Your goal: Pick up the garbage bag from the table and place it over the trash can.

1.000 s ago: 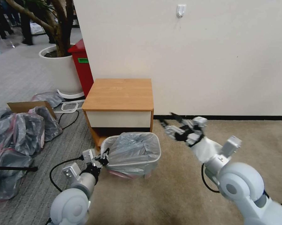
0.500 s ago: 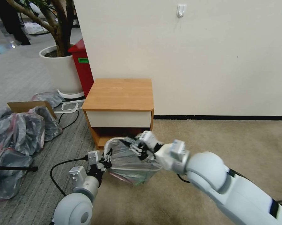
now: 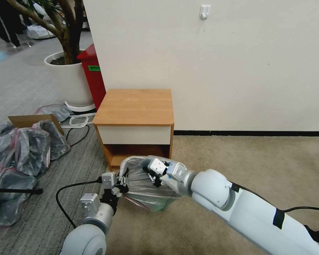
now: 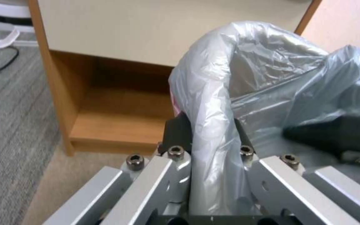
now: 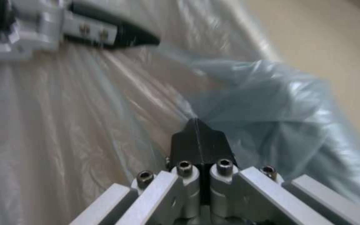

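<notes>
Garbage bag (image 3: 145,180) mouth-up over trash can (image 3: 156,205), left pincer (image 3: 121,182) clamped on its rim, right pincer (image 3: 154,177) pressed together inside.

**A plain corner by the wall**

A cream wall (image 3: 216,63) spans the upper frame, a white hook (image 3: 204,11) near its top and a dark baseboard (image 3: 251,133) below — beige carpet (image 3: 244,166) at right, grey ribbed carpet (image 3: 21,88) at left. Upper left: white planter (image 3: 70,79), red bin (image 3: 93,76).

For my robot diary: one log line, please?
left pincer: shut on garbage bag at trash can rim | right pincer: shut, inside bag
</notes>
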### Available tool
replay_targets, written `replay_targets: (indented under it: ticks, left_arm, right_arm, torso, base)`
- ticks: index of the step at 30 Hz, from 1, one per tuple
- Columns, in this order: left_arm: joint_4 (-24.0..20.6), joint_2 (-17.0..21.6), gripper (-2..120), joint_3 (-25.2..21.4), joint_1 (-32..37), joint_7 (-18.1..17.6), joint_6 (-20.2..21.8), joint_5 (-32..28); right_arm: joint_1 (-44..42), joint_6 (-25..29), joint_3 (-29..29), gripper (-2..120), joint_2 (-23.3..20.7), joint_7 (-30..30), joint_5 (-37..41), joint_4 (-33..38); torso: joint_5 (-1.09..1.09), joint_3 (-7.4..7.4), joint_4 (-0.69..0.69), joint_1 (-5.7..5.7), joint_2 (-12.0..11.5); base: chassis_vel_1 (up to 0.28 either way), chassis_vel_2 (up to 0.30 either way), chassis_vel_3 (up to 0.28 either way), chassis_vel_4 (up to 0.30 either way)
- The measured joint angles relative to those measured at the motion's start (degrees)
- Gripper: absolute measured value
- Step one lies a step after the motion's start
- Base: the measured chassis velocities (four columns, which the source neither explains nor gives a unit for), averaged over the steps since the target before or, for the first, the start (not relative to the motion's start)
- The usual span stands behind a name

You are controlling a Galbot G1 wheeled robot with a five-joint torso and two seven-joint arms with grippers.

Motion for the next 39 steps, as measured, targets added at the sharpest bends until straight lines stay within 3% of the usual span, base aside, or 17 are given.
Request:
replay_targets:
  ticks: [12,39]
  left_arm:
    - [-1.08,-0.23,7,0.52,1.09,2.50,-1.94,5.78]
    - [-1.48,-0.55,7,2.20,0.99,5.82,-3.50,11.12]
  right_arm:
    - [2.10,0.08,-4.49,0,0.36,3.80,-1.46,-4.43]
    - [8.82,0.20,-12.52,0,2.57,7.12,-2.06,-13.08]
  torso:
    - [0.00,0.00,0.00,0.00,0.00]
    - [0.00,0.00,0.00,0.00,0.00]
  base:
    - [0.000,0.000,0.000,0.000]
    - [0.000,0.000,0.000,0.000]
